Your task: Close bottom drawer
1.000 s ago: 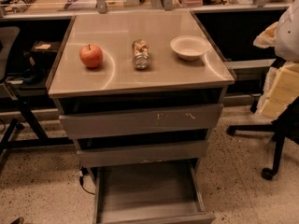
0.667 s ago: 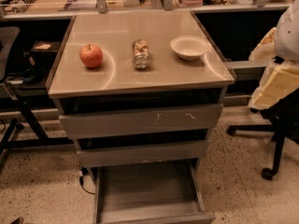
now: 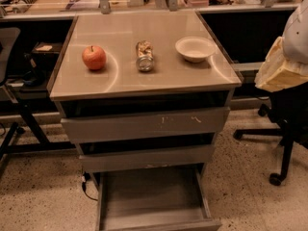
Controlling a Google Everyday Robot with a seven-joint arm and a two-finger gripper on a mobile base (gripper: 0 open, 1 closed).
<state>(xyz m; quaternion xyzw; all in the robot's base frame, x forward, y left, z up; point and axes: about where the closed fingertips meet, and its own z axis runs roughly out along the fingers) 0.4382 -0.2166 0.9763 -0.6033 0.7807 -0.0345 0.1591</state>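
Bottom drawer open at the foot of the cabinet.
The gripper is at about the same height as before, well right of the cabinet's top; whether it is open or closed cannot be told. The bottom drawer stays pulled out, so the push has not begun.

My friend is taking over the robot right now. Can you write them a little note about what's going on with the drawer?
Gripper: up at the right edge of the view, level with the cabinet top, away from the drawers and not touching the cabinet.
Bottom drawer: pulled far out toward the camera, with its front panel at the bottom edge of the view.
On the cabinet top: an apple, a small can and a bowl, all away from the drawers.
Done: nothing yet; the drawer is open.
Left: probably bring the gripper down to the drawer's front panel and push it all the way in.
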